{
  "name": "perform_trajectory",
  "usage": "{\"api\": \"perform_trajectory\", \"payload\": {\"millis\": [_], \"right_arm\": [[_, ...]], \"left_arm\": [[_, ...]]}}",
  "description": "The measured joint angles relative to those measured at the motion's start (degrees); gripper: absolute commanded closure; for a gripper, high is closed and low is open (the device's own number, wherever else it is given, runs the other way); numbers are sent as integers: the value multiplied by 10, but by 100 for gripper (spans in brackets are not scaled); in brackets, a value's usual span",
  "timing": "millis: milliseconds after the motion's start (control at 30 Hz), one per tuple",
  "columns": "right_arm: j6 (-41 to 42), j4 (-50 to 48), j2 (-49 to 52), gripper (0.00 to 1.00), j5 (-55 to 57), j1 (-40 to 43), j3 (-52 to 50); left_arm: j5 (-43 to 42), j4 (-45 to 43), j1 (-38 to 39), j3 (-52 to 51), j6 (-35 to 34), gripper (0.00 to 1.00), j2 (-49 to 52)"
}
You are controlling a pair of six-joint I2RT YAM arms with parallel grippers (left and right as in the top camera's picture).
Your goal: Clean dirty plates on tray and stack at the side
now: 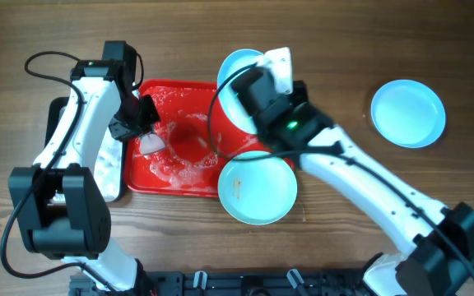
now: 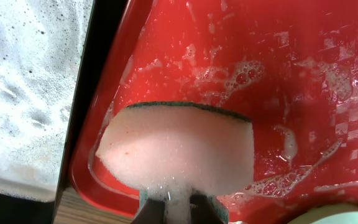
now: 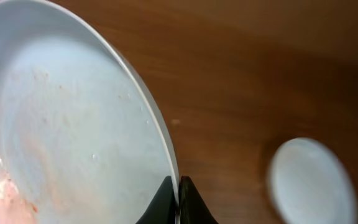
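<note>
My right pincer (image 3: 179, 200) is clamped on the rim of a round, shallow, pale-blue plastic plate (image 3: 73, 124) at the far right corner of the large red plastic tray (image 1: 179, 99). Reddish smears streak the plate's inside. My left pincer (image 2: 179, 213) grips a pale pink foam sponge with a dark green backing (image 2: 179, 146) over the tray's soapy floor. A second plate (image 1: 257, 191), flecked with orange, overlaps the tray's near right corner. A third plate (image 1: 407, 113) lies well apart on the wooden worktop (image 1: 344, 49) and looks clean.
</note>
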State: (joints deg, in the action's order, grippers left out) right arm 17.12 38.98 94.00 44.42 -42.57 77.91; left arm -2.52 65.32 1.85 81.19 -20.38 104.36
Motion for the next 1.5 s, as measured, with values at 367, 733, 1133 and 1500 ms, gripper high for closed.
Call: {"api": "perform_trajectory", "payload": {"millis": [367,733,1133,1500], "right_arm": [[-30,-17,56,96,176,-89,0],[-47,-68,63,96,253,-128,0],[-30,-82,63,96,274,-139,0],[40,-82,65,96,163,-136,-3]], "left_arm": [[0,-7,0,0,0,96,0],[-4,-11,0,0,0,96,0],[-4,-11,0,0,0,96,0],[-19,-14,0,0,0,96,0]]}}
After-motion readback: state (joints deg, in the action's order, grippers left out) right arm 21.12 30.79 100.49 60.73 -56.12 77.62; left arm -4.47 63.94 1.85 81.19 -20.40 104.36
